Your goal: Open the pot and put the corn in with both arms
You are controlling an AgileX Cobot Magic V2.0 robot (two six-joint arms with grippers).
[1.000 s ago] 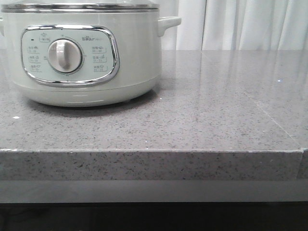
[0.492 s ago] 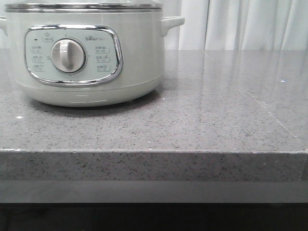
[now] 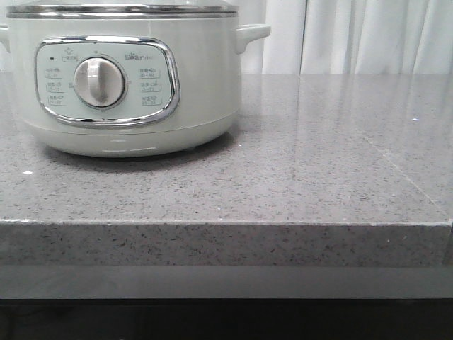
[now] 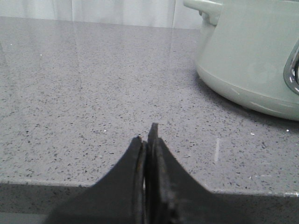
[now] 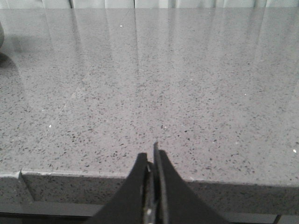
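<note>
The pot (image 3: 202, 85) is a pale grey-green cooker with a chrome-framed panel, a white dial (image 3: 99, 81) and a steel-rimmed lid (image 3: 120, 9) on top. It stands at the left of the grey stone counter (image 3: 318, 163). Part of it also shows in the left wrist view (image 4: 252, 60). My left gripper (image 4: 148, 135) is shut and empty, low at the counter's front edge, apart from the pot. My right gripper (image 5: 152, 154) is shut and empty at the front edge, further right. The corn is out of view. Neither gripper shows in the front view.
White curtains (image 3: 354, 35) hang behind the counter. The counter's front edge (image 3: 226, 223) drops to a darker ledge below. The pot's side handle (image 3: 251, 34) sticks out to the right.
The front view has shifted slightly, so the pot appears a little further right than one second ago. Since half a second ago almost nothing has changed.
</note>
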